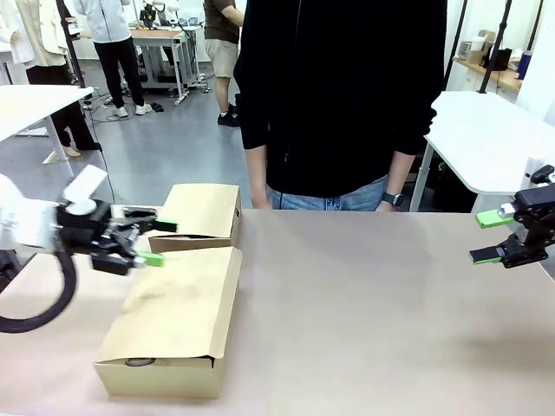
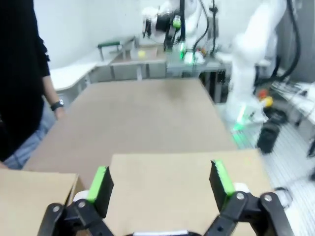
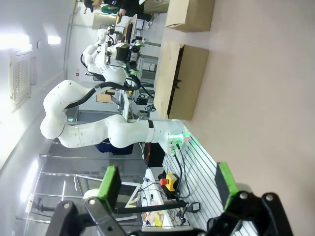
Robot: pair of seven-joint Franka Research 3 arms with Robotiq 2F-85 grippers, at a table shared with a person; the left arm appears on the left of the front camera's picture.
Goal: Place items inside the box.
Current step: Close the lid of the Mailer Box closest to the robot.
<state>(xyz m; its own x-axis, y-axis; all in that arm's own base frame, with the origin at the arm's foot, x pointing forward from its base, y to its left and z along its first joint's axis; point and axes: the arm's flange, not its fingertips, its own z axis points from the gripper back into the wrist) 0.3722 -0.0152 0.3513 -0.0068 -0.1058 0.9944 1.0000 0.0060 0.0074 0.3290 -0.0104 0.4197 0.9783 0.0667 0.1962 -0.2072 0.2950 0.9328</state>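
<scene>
1. Front view: the left gripper (image 1: 143,244) is hovering with its jaws apart and nothing between them, at the far left edge of the box (image 1: 173,321), whose lid is lying almost shut.
2. The right gripper (image 1: 491,236) is waiting spread and empty, well apart, at the table's (image 1: 373,312) right side.
3. A dark item (image 1: 139,361) is peeking out under the lid's near edge; I judge the packing nearly done.
4. Pressing the lid down evenly, clear of the second box (image 1: 204,215), seems wise.

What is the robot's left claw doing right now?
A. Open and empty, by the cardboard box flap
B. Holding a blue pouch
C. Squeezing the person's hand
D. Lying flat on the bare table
A: the left gripper has its green pads apart with nothing between them, at the box flap.
</scene>
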